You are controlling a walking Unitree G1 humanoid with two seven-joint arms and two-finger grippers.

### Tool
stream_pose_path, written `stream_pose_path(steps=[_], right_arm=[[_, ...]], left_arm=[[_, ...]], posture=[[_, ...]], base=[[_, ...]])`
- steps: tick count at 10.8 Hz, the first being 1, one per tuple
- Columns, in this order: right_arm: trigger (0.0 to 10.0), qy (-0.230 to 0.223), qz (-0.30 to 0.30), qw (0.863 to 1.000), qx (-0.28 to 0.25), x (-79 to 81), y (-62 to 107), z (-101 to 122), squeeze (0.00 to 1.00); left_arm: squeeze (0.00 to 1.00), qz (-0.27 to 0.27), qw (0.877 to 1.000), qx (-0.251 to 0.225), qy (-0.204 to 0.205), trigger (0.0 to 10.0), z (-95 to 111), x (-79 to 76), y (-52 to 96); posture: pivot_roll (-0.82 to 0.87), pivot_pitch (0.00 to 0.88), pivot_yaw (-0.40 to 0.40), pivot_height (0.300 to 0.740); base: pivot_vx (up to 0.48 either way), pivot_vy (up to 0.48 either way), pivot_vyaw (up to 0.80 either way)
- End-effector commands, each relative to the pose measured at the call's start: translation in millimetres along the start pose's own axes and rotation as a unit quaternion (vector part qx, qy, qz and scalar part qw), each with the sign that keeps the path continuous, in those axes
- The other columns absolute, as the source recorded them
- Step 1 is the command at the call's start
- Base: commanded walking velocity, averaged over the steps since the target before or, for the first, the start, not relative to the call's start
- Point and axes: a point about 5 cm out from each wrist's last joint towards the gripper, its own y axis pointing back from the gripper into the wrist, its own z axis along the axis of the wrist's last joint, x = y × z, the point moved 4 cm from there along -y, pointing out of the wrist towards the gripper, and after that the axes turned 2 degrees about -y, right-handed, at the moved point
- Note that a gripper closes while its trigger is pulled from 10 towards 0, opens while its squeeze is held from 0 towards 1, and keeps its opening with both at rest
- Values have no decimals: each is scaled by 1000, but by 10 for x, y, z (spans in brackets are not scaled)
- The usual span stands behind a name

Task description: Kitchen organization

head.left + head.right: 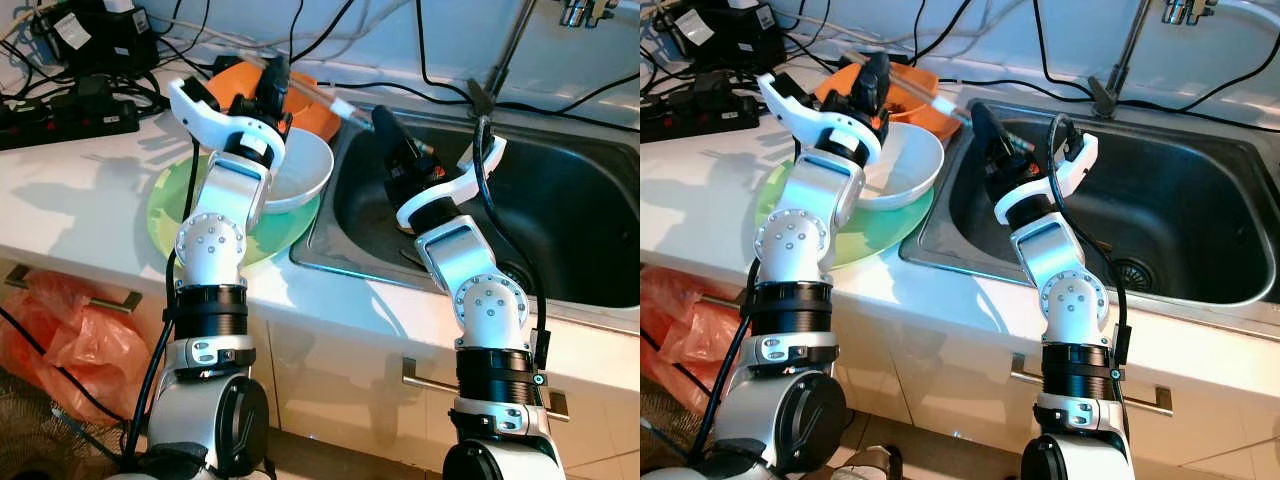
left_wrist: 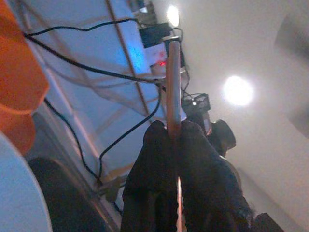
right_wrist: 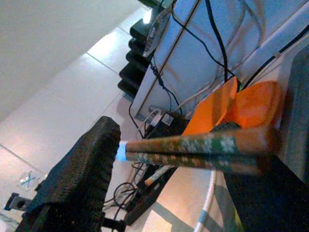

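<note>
White countertop and steel sink [image 1: 600,250] fill the frame. Left gripper [image 1: 272,82], upper centre-left above the white bowl [image 1: 305,175], pinches chopsticks [image 1: 335,103]; their long axis runs rightward to the right gripper [image 1: 388,128], whose fingers are open, not gripping them.

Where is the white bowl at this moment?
The white bowl sits on the green plate on the counter, left of the sink, with the orange dish just behind it.

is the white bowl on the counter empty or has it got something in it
Looks empty: the white bowl shows bare white inside where visible, though the left gripper and arm hide part.
</note>
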Motion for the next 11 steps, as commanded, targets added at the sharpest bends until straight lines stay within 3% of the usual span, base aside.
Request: stream_pose_path(steps=[1, 2, 3, 10, 11], right_arm=[[10000, -7, 12, 1000, 2, 106, -100, -78, 0], [9373, -10, 9, 1000, -4, 97, -112, -72, 0], [0, -14, 4, 1000, -12, 87, -140, -65, 0], [0, -17, -18, 999, -37, 36, -190, 24, 0], [0, -16, -20, 999, -38, 32, -193, 31, 0]], left_arm=[[0, 14, 994, 46, 93, 0, -590, 20, 86], [0, 10, 994, 48, 95, 0, -601, -7, 86], [0, 11, 994, 50, 96, 0, -621, -11, 95], [0, 18, 994, 58, 92, 0, -659, 11, 101], [0, 22, 995, 64, 76, 9529, -672, 21, 99]], posture=[[53, 101, 23, 740], [55, 104, 23, 740], [58, 104, 23, 740], [54, 96, 27, 740], [53, 96, 26, 740]], base=[[0, 0, 0], [0, 0, 0], [0, 0, 0], [0, 0, 0], [0, 0, 0]])
